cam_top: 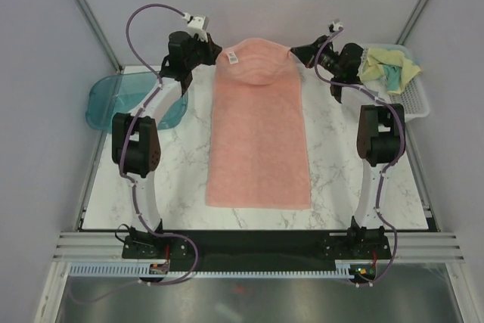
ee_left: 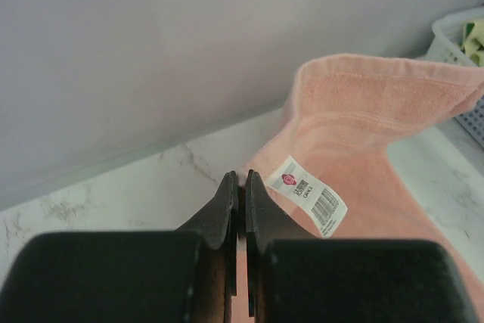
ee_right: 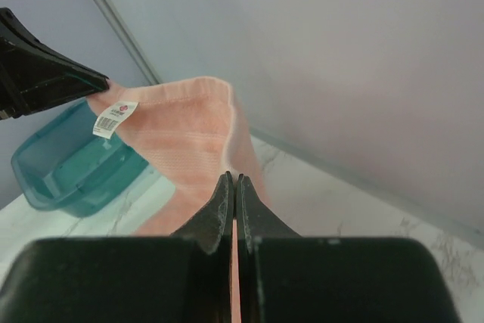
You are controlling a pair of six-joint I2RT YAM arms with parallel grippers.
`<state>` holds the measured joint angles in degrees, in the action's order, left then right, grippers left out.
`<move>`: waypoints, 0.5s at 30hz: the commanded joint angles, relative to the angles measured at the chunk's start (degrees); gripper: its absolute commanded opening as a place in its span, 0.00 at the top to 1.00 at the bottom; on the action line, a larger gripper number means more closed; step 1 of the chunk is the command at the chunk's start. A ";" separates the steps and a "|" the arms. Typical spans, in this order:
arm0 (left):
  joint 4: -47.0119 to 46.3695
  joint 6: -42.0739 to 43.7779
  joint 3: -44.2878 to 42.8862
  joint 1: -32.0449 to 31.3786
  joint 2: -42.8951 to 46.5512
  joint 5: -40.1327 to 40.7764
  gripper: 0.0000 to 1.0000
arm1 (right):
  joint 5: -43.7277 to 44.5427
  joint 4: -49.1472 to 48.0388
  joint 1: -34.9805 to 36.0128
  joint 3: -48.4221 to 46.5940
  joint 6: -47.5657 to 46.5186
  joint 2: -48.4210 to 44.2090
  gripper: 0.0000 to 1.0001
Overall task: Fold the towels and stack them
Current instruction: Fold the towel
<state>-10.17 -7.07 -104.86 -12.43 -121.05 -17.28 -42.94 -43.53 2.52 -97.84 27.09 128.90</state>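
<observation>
Left wrist view: jaws hide salmon-pink towel's [ee_left: 378,134] pinched corner.

Looks down from above and behind the arm bases [cam_top: 151,246] over the whole marble table [cam_top: 181,187]. From the left wrist, peers close along the left gripper [ee_left: 239,178] toward the back wall [ee_left: 189,51], white basket [ee_left: 454,32] at right. From the right wrist, faces leftward past the right gripper [ee_right: 233,179] to the teal tray [ee_right: 45,179]. Shares across all three the lifted far edge of the salmon-pink towel [cam_top: 261,141].
</observation>
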 commanded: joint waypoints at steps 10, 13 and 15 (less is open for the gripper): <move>-2.13 0.04 33.38 -0.14 30.69 -2.06 0.98 | 1.36 11.00 0.20 34.54 -10.21 -33.96 1.00; -2.04 -2.24 40.86 -0.23 37.37 -2.75 0.98 | 2.33 14.08 0.20 42.19 -9.34 -41.43 1.00; -1.69 -4.09 45.85 -0.23 40.62 -3.20 0.98 | 3.38 15.05 0.29 48.08 -7.59 -47.32 1.00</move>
<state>-10.28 -8.16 -64.25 -12.53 -85.30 -19.66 -40.91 -31.22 2.52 -55.09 19.44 87.70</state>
